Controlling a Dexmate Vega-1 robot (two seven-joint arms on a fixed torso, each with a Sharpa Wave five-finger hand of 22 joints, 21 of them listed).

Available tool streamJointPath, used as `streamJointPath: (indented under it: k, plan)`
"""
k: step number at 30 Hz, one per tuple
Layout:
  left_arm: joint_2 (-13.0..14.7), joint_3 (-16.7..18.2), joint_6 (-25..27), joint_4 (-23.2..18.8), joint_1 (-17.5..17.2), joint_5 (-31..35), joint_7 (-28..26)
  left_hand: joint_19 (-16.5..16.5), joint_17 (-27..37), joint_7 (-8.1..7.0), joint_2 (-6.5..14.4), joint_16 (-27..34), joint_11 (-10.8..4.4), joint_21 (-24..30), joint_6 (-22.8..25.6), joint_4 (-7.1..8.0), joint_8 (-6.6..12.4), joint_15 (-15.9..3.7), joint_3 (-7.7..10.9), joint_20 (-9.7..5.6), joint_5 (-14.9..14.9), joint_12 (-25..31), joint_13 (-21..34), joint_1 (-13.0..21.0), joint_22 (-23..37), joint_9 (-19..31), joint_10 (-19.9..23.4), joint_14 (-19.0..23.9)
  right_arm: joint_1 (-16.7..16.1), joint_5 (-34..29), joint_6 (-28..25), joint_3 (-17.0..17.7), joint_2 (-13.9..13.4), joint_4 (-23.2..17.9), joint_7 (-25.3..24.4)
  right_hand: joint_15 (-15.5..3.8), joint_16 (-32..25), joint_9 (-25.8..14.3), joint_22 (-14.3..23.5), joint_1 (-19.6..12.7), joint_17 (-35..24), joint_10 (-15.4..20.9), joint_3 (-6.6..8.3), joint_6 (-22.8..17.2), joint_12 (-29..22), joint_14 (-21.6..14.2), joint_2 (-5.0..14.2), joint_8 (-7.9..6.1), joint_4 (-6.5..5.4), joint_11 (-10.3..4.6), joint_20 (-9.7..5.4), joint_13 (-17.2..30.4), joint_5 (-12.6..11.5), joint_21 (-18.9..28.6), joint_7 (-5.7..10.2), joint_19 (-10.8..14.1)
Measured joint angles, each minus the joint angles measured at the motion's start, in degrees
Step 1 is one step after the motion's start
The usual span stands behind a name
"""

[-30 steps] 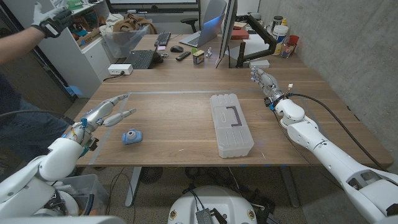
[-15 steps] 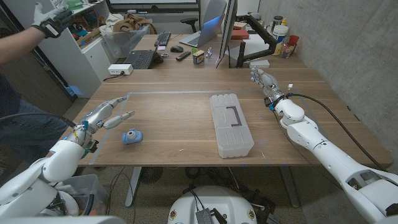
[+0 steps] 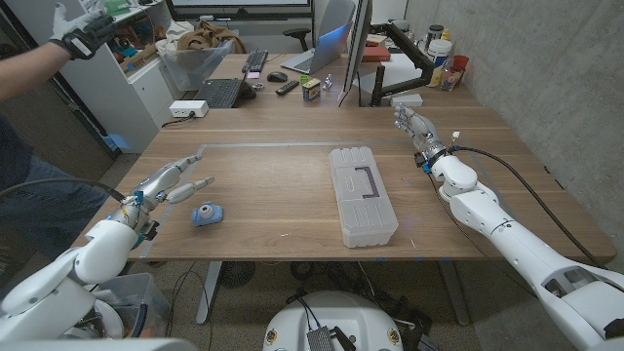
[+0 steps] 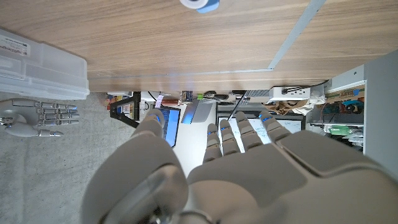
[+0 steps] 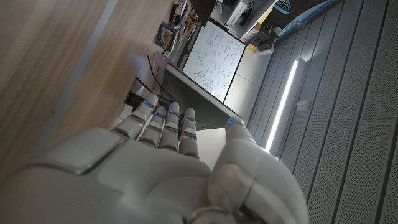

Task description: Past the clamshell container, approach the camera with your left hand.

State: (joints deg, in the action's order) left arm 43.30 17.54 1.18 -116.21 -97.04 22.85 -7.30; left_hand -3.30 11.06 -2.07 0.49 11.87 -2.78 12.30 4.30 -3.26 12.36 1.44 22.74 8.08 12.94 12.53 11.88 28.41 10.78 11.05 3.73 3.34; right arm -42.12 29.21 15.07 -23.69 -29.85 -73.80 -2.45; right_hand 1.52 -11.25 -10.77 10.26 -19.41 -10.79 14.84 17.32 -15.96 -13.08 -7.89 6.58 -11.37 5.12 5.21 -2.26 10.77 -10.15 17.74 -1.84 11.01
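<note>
A small blue toy camera (image 3: 206,214) lies near the table's front left; it also shows in the left wrist view (image 4: 200,3). My left hand (image 3: 172,182) hovers just left of the camera, fingers spread, holding nothing, and its palm side fills the lower part of the left wrist view. The clear clamshell container (image 3: 362,195) lies closed in the middle of the table, right of the camera, and its end (image 4: 38,65) is in the left wrist view. My right hand (image 3: 414,125) waits at the far right, fingers straight and empty (image 5: 165,165).
A person stands at the left with a gloved hand (image 3: 80,29) raised. Behind the table, a desk carries a keyboard (image 3: 222,92), a mouse (image 3: 278,76) and a monitor (image 3: 355,44). A grey wall (image 3: 556,78) runs along the right.
My left hand has sunk slightly toward the table top, staying open. The camera, the container and the right hand have not moved.
</note>
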Motion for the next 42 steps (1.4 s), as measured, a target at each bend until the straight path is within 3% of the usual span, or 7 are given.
streamJointPath:
  k: [42]
  plan:
    - [5.97, -6.83, 4.76, 3.74, 1.69, -3.89, -3.61, 0.0, 0.28, -0.61, -0.17, -0.01, -0.3, 0.0, 0.62, -0.46, 0.0, 0.29, 0.0, 0.0, 0.42, 0.0, -0.02, 0.28, 0.0, 0.28, 0.33, 0.29, -0.96, 0.46, 1.15, 0.83, 0.16, -1.18, -0.78, -0.14, 0.0, 0.0, 0.0, 0.0, 0.0, 0.11, 0.0, 0.0, 0.0, -0.14, 0.0, 0.0, 0.0, 0.11, 0.21, 0.0, 0.0, -0.79, 0.0, 0.2]
